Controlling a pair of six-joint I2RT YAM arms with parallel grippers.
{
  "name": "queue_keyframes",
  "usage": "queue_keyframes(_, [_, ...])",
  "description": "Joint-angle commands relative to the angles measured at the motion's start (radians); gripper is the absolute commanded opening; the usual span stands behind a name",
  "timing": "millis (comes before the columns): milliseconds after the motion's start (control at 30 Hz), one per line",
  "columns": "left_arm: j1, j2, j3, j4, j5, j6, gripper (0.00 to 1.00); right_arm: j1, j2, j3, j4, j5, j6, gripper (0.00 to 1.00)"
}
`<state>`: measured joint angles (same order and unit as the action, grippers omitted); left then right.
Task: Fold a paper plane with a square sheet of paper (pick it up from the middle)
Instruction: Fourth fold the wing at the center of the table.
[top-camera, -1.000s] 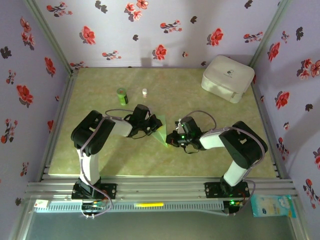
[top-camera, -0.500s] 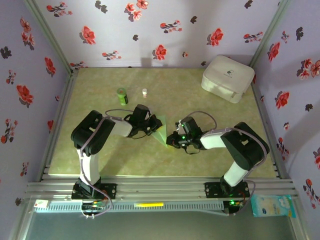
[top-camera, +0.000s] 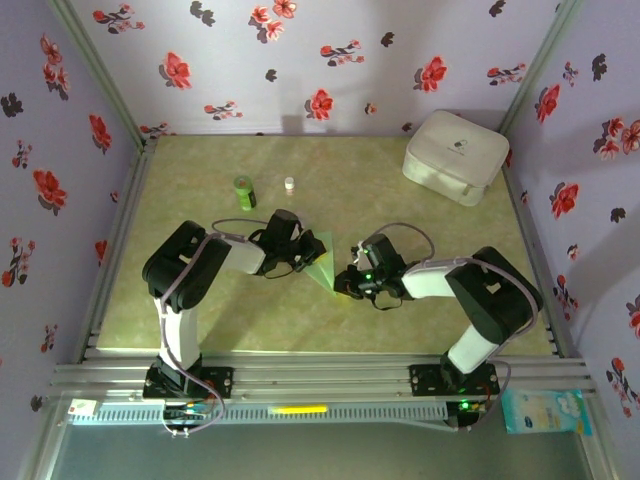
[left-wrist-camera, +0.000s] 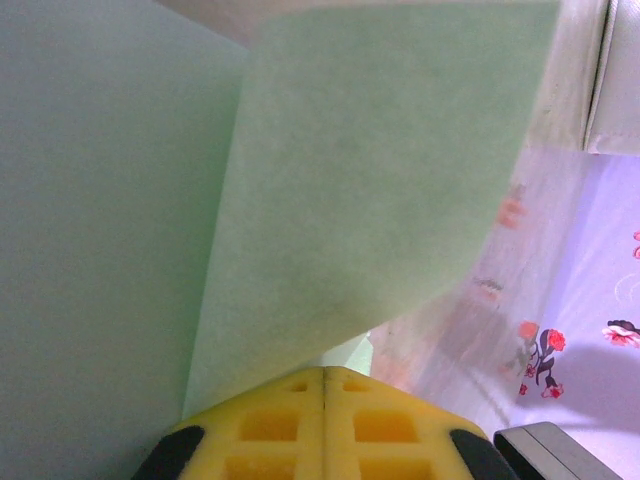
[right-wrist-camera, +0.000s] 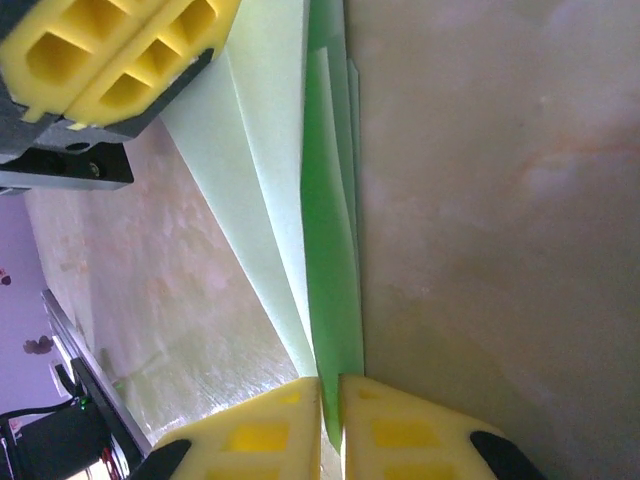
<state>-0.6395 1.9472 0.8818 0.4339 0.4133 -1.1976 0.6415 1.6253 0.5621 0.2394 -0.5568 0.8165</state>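
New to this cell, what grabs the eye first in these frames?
The pale green paper plane lies mid-table, pinched at its left side by the shut left claw, and its narrow end runs between the pads of the right claw. Next come the white rounded case at the far right corner and the red-flowered walls all round.

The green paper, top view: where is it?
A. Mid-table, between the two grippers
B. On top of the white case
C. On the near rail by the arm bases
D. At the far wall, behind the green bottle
A: the folded green paper lies mid-table between the left gripper and the right gripper, well apart from the white case and the green bottle.
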Motion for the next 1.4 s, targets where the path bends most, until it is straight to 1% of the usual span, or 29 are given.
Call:
queue_keyframes(0, [0.003, 0.034, -0.023, -0.052, -0.032, 0.014, 0.04, 0.004, -0.008, -0.024, -0.158, 0.007, -0.042, 0.12])
queue_keyframes(33, [0.003, 0.033, -0.024, -0.052, -0.031, 0.013, 0.04, 0.004, -0.010, -0.021, -0.170, 0.009, -0.049, 0.12])
queue_keyframes(233, [0.003, 0.035, -0.024, -0.049, -0.033, 0.013, 0.04, 0.004, -0.003, -0.014, -0.196, 0.017, -0.073, 0.03])
queue_keyframes(467, [0.003, 0.036, -0.025, -0.044, -0.032, 0.010, 0.04, 0.004, -0.008, -0.024, -0.200, 0.004, -0.077, 0.10])
queue_keyframes(533, [0.003, 0.035, -0.026, -0.043, -0.031, 0.010, 0.04, 0.006, -0.006, -0.026, -0.206, 0.003, -0.077, 0.10])
queue_keyframes(667, [0.003, 0.035, -0.029, -0.040, -0.031, 0.007, 0.04, 0.005, -0.005, -0.031, -0.210, 0.009, -0.082, 0.05])
queue_keyframes(800, [0.003, 0.036, -0.032, -0.035, -0.031, 0.005, 0.04, 0.006, -0.019, -0.031, -0.220, 0.016, -0.092, 0.05])
queue_keyframes(900, [0.003, 0.037, -0.032, -0.035, -0.031, 0.004, 0.04, 0.005, -0.024, -0.028, -0.228, 0.007, -0.098, 0.07])
queue_keyframes(967, [0.002, 0.036, -0.033, -0.034, -0.033, 0.004, 0.04, 0.005, -0.024, -0.031, -0.235, 0.012, -0.102, 0.05])
queue_keyframes(1033, [0.003, 0.036, -0.033, -0.034, -0.033, 0.004, 0.04, 0.003, -0.028, -0.028, -0.242, 0.013, -0.105, 0.04])
queue_keyframes(1233, [0.003, 0.036, -0.034, -0.034, -0.034, 0.007, 0.04, 0.004, -0.091, -0.016, -0.221, 0.004, -0.063, 0.15])
queue_keyframes(1300, [0.003, 0.036, -0.035, -0.034, -0.033, 0.006, 0.04, 0.003, -0.129, -0.008, -0.234, 0.020, -0.056, 0.23])
queue_keyframes(1367, [0.002, 0.035, -0.035, -0.035, -0.034, 0.008, 0.04, -0.001, -0.174, 0.004, -0.252, 0.042, -0.054, 0.25])
